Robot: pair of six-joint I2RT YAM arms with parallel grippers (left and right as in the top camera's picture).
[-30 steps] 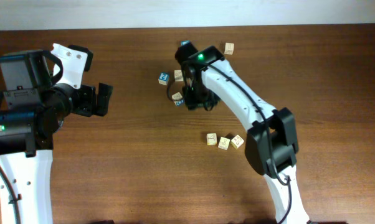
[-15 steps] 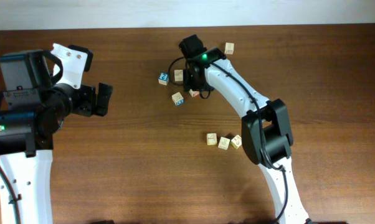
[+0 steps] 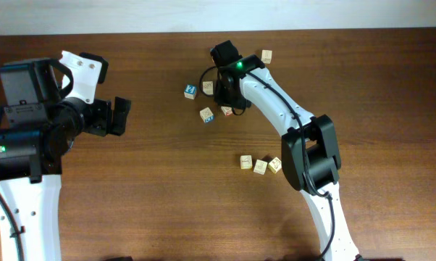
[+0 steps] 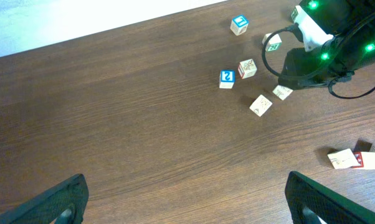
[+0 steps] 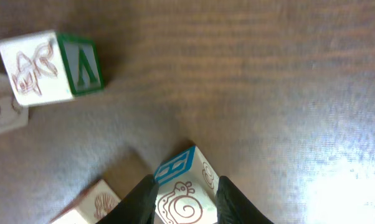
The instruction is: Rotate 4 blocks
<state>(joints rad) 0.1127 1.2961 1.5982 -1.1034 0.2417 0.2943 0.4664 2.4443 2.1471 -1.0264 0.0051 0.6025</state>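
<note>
My left gripper [image 3: 124, 116] hangs over the left end of the counter [image 3: 153, 203]. Its jaws are spread wide with nothing between them, and it is well apart from every block.

Moving right, a blue-topped cube [image 3: 190, 90] sits just beside a pale cube [image 3: 207, 88]. A third cube [image 3: 206, 114] lies a little below those two in the overhead view.

Next comes my right gripper [image 5: 187, 184], reaching down from the near side of the counter. Its jaws are narrow, with one finger [image 5: 145, 202] on each side of the snail block [image 5: 186, 199], and both look to be touching it. That block shows a snail drawing on top and a blue-framed letter on a side face visible to the wrist camera. I cannot tell whether it is resting on the wood or raised off it.

In the same wrist view, a green-sided cube [image 5: 50, 65] stands up and to the left, apart from the fingers. It has a drawing on top and a pale letter on its dark green side.

Further right, a lone pale block [image 3: 266, 56] sits near the far edge. Three pale blocks [image 3: 245, 162] [image 3: 260, 167] [image 3: 275, 164] lie close together in a short row just beside the right arm's elbow.
</note>
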